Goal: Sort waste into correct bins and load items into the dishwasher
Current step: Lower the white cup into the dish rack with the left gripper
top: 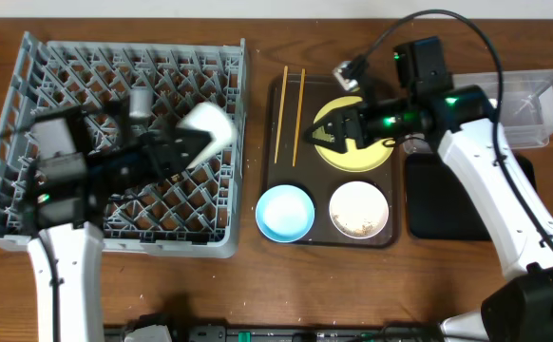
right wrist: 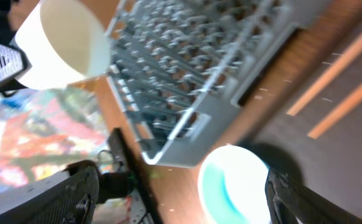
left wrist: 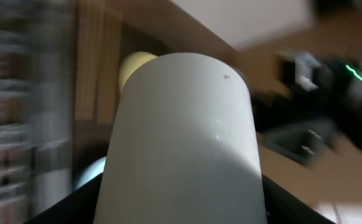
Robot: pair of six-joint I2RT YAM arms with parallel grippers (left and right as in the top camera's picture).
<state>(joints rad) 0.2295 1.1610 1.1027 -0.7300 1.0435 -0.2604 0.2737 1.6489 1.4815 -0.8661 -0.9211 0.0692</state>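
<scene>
White cup [top: 208, 125] in left gripper [top: 197, 144]

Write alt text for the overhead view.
The left gripper holds a white cup over the grey dish rack. The right gripper hangs open above a yellow plate on a brown tray beside chopsticks, a blue bowl and a white bowl.

The left hand [top: 193, 144], stretched toward the middle, is gripping, while the right hand [top: 330, 129] faces it, jaws spread wide.

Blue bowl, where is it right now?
Overhead, the blue bowl sits in the brown tray's near-left corner, between the grey dish rack and the white bowl.
</scene>
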